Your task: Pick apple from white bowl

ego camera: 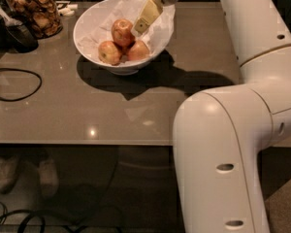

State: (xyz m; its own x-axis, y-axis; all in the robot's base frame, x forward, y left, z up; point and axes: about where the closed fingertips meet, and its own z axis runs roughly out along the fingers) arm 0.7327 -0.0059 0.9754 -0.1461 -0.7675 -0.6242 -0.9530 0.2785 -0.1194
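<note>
The white bowl point(89, 21), lined with crumpled white paper, stands on the grey table at the back middle. It holds three apples. The redder apple point(121, 31) lies on top at the back. A yellower apple point(109, 52) lies front left and a pinkish one point(138, 51) front right. My gripper point(142, 24) reaches down into the bowl from the upper right. Its tip is right beside the red apple's right side, close to touching it.
A glass jar of brown snacks point(36, 11) and a dark pan point(18, 34) stand at the back left. A black cable point(14, 84) loops on the table's left. My white arm point(233, 144) fills the right foreground. The table's front edge point(87, 142) runs across.
</note>
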